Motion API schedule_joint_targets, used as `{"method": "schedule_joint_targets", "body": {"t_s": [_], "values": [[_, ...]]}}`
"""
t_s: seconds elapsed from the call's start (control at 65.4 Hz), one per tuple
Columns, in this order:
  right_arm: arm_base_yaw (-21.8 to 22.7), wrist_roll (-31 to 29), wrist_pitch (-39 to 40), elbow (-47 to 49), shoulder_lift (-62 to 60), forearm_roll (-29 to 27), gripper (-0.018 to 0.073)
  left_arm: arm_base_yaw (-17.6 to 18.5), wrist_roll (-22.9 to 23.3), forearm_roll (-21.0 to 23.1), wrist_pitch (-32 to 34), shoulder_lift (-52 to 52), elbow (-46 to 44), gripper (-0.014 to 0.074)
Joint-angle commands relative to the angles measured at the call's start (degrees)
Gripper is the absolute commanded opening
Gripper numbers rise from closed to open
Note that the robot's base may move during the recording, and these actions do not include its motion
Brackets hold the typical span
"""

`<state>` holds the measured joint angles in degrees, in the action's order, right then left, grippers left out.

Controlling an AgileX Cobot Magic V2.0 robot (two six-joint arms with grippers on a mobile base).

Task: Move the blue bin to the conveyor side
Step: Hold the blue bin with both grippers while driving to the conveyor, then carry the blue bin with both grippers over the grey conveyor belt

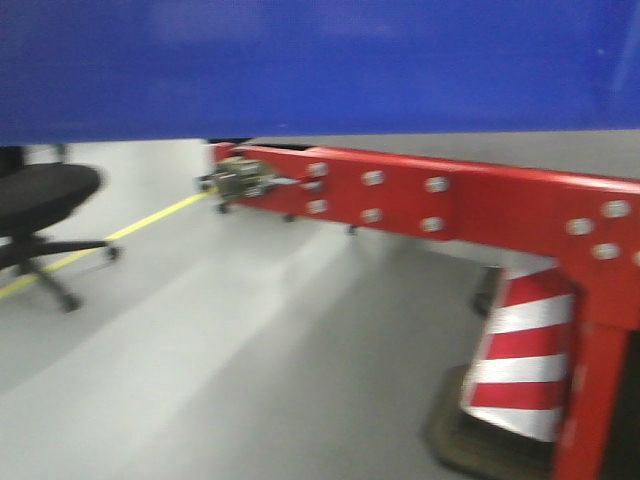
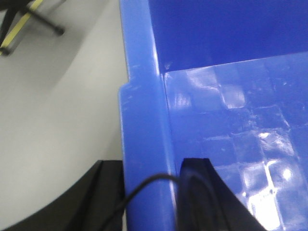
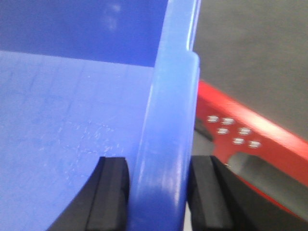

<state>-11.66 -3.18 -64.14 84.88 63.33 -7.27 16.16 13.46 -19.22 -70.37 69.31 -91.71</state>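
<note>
On the L we see an office chair [image 1: 40,200], then our left gripper [image 2: 149,166] nipped tight on a side wall of the blue bin [image 1: 320,65], bin held up above the floor [image 1: 250,350], our right gripper [image 3: 158,163] closed on its rim, and the conveyor [image 3: 255,53] just beside it at R.

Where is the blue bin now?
The blue bin fills the front view's top, above the conveyor's red frame; left hand and right hand each clamp its rim.
</note>
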Motion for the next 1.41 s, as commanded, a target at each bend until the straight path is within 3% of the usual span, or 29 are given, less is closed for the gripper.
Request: {"method": "schedule_joint_targets", "body": {"t_s": [0.0,0.382,0.734,1.391], "values": [[0.04,-1.38,5.44,0.93,-1.09,1.22,-0.0078,0.14,-0.95,-6.46,4.44,-0.96,-0.68,-0.0009],[0.04,-1.38,5.44,0.93,-1.09,1.22,-0.0078,0.14,-0.95,-6.97,4.57,-0.96,-0.68,-0.0009],[0.04,-1.38,5.44,0.93,-1.09,1.22,-0.0078,0.14,-0.95,-6.97,10.04,-0.96,-0.68,-0.0009],[0.04,-1.38,5.44,0.93,-1.09,1.22,-0.0078,0.14,-0.95,-6.97,10.15,-0.96,-0.68,-0.0009]]}}
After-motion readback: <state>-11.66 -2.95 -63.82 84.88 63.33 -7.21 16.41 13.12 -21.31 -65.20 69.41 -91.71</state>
